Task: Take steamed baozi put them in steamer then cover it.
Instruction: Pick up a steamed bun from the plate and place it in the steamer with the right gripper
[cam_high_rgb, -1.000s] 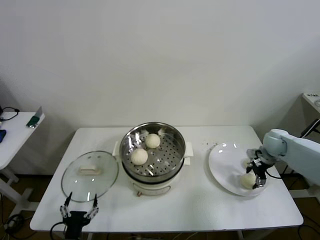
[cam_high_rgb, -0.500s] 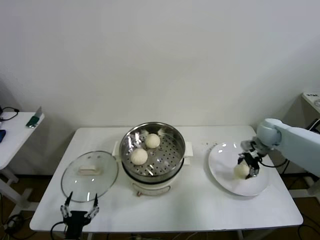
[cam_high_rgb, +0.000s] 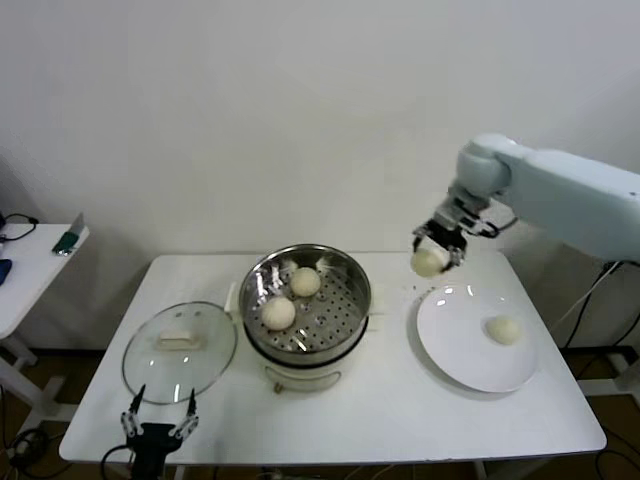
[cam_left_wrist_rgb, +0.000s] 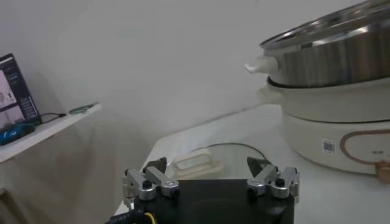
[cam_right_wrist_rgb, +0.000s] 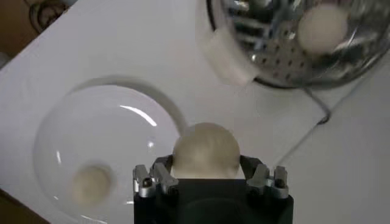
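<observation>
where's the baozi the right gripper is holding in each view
Head view: held baozi in the right gripper, in the air above the white plate, right of the steamer.
Left wrist view: not in it.
Right wrist view: held baozi at bottom centre.
Shared landmark: the steamer.

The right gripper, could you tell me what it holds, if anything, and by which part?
The right gripper holds a baozi by its opposite sides, lifted above the table.
</observation>
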